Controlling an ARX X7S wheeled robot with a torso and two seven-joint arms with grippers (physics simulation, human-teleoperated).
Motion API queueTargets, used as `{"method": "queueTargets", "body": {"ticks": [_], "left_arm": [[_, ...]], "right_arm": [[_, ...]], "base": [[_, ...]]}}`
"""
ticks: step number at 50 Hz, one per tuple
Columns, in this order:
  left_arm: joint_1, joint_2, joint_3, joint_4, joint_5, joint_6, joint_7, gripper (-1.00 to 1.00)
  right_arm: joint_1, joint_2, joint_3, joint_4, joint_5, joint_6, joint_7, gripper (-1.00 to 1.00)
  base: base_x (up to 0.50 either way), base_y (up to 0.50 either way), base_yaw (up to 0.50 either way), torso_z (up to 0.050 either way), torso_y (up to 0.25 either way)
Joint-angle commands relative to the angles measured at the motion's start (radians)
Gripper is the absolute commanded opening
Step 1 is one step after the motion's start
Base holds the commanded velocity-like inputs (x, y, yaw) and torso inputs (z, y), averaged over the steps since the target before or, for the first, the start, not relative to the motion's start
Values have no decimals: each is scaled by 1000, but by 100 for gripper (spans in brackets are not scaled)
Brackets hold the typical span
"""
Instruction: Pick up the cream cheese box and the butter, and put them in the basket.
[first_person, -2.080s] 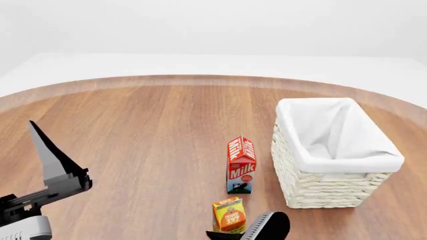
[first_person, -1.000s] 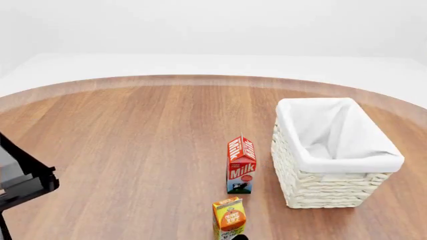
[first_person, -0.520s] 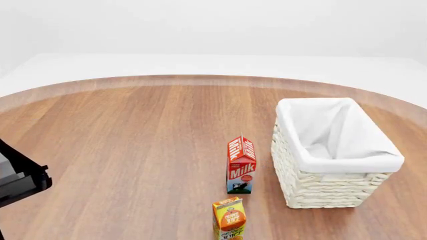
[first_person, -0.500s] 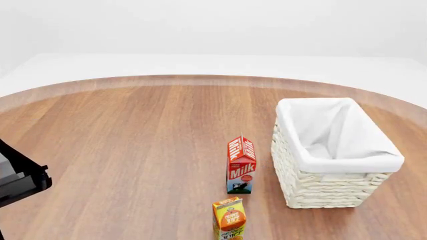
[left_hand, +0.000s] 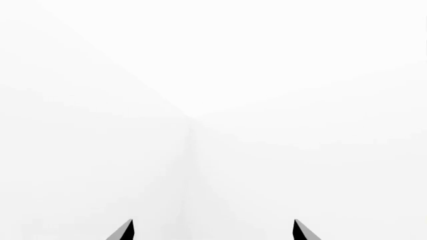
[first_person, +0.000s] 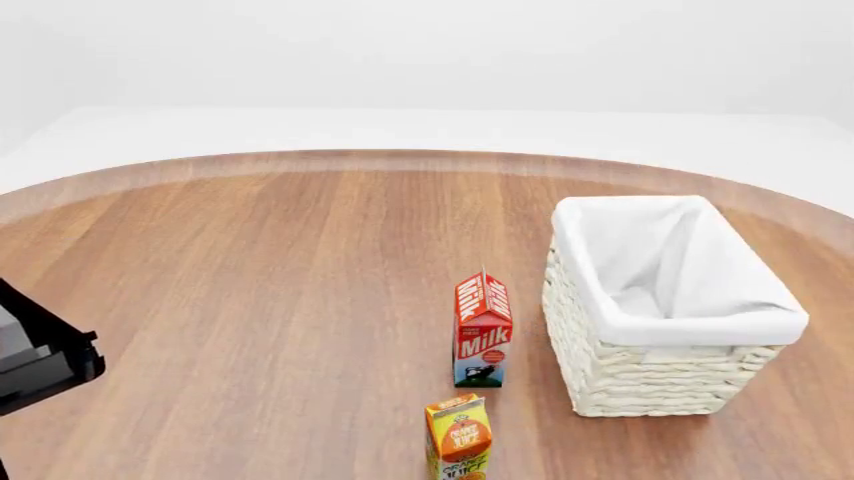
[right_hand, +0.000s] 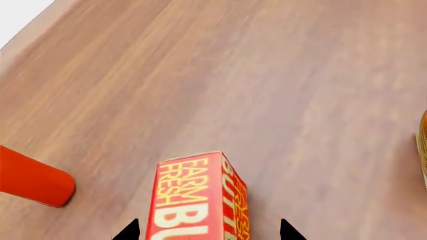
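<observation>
The basket (first_person: 674, 300) sits on the wooden table (first_person: 267, 260) with only its liner showing, so by the look of it neither item is in yet. The right gripper (right_hand: 210, 231) hangs with jaws spread either side of the butter (right_hand: 197, 200) — not closed on it. The left gripper (left_hand: 213, 231) is open too, facing blank white. The cream cheese box isn't visible anywhere — both picks remain.
</observation>
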Motion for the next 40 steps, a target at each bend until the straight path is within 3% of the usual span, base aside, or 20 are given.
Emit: {"method": "queueTargets", "body": {"ticks": [1,40], "left_arm": [[-4,20,-21,-7,18,5,23,100],[-6,18,-15,-14,12,10,23,100]], "right_arm": [[9,-18,-1,6,-15,45,3,100],[42,-24,13,-23,161,128,28,100]], "base": [[0,0,0,0,0],[0,0,0,0,0]]}}
